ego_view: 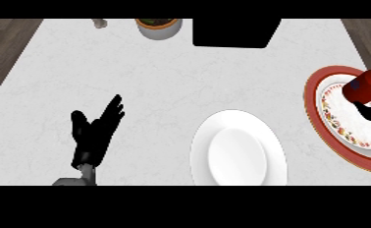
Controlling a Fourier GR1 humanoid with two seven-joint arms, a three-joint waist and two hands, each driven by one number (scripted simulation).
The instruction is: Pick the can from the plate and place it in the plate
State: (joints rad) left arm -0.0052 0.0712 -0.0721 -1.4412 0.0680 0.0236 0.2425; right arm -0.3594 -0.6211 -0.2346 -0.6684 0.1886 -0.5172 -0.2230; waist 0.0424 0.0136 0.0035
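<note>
A red can [360,85] with a dark end stands on the red-rimmed patterned plate [316,105] at the right edge, partly cut off by the frame. Only a small black part of my right hand [361,108] shows, right against the can's lower side; the remainder is out of frame. A plain white plate [238,148] lies empty at the lower middle, left of the patterned plate. My left hand [92,129] rests open at the lower left, fingers pointing up, far from both plates.
A potted plant in a white pot [158,27] stands at the counter's back edge, a black box [234,32] to its right. A small brownish object [100,23] sits at the back left. Dark wood borders the counter at both back corners.
</note>
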